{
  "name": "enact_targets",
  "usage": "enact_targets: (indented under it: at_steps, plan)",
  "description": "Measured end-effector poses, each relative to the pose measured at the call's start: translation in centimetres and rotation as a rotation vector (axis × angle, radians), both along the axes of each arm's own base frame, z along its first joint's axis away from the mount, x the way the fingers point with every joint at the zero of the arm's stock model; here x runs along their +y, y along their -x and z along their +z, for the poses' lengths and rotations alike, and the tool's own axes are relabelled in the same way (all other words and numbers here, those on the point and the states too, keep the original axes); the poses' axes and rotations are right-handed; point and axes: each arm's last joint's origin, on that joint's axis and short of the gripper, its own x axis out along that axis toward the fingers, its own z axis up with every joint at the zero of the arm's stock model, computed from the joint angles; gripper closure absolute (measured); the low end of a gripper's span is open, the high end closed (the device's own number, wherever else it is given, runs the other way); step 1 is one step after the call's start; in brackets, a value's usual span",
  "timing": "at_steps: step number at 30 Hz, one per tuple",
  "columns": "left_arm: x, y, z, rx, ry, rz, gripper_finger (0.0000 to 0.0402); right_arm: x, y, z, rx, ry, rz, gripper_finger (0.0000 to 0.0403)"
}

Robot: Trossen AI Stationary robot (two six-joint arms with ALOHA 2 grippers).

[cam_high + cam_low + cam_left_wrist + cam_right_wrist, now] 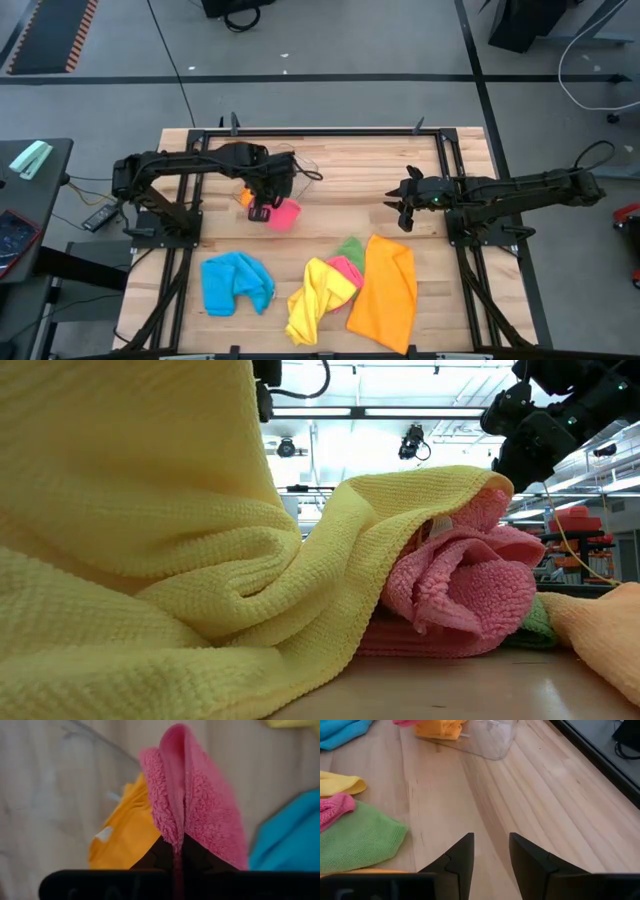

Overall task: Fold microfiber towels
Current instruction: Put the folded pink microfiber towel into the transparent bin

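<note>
My left gripper (pixel 264 208) is shut on a folded pink towel (pixel 284 214) at the table's far left, above a folded orange towel (pixel 125 835) that lies in a clear tub (pixel 75 770). My right gripper (pixel 490 855) hovers open over bare wood at the far right, touching nothing. Along the near edge, loose towels lie on the tabletop: blue (pixel 237 283), yellow (pixel 318 298), a second pink (pixel 345 268), green (pixel 351 248) and a large orange one (pixel 385 292). In the low view the yellow towel (pixel 150 560) fills the foreground. My left gripper pinches a folded edge of the pink towel (pixel 176 837) between its two fingers, with several layers doubled together. The fingers come from above and point steeply down. The towel hangs below them. Whether its lower end rests on anything cannot be told.
The clear tub (pixel 490 740) stands at the far left under my left gripper. Bare wood (pixel 530 795) lies between the two arms and in front of my right gripper. A black frame rail (pixel 445 160) borders the table.
</note>
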Motion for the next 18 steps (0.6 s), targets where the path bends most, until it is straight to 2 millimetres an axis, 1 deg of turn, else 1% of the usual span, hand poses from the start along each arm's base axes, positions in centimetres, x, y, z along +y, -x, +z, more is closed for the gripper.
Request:
enact_targets:
  at_steps: [5,9,11,14,18]
  plan:
    - [1.7,0.6,0.0,0.045,-0.101,-0.093,0.0385,0.0,0.0,0.1,-0.006,0.0,0.001,0.0272]
    - [2.5,1.3,-0.3,0.119,-0.096,-0.165,0.0384,0.0,0.0,0.1,-0.006,0.0,0.001,0.0272]
    - [2.8,1.4,-1.0,0.18,-0.074,-0.168,0.0388,0.0,0.0,0.1,-0.005,0.003,0.003,0.0272]
    - [3.0,1.2,-2.6,0.244,-0.049,-0.177,0.0388,0.0,0.0,0.1,-0.004,0.003,0.004,0.0272]
    - [2.7,0.7,-4.3,0.306,-0.045,-0.261,0.0383,0.0,0.0,0.0,-0.003,0.003,0.004,0.0272]
